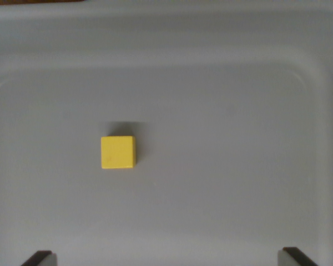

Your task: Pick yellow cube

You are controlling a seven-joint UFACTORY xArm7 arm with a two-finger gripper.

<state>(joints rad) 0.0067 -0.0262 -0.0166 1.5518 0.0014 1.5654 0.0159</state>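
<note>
1. A small yellow cube (118, 152) with a matte, solid-coloured top face is seen from directly above in the wrist view.
2. The cube is set on the flat floor of a pale grey plastic tray (222, 183) with rounded corners and a raised rim, which fills nearly the whole picture.
3. The cube is placed left of the picture's centre and about halfway up, well apart from every wall of the tray.
4. A soft dark shadow is cast just above the cube's upper edge.
5. Only the two dark fingertips (38, 258) of the gripper (166, 258) are shown, one at the bottom left corner and one at the bottom right corner of the picture.
6. The fingertips are held far apart, so the jaws are spread wide and nothing is gripped between them.
7. The cube is found above the fingertips in the picture, clear of both and touched by neither.
8. Sideways, the cube is located between the two fingertips but nearer the one on the wrist view's left, so it is off the midline of the gripper.
</note>
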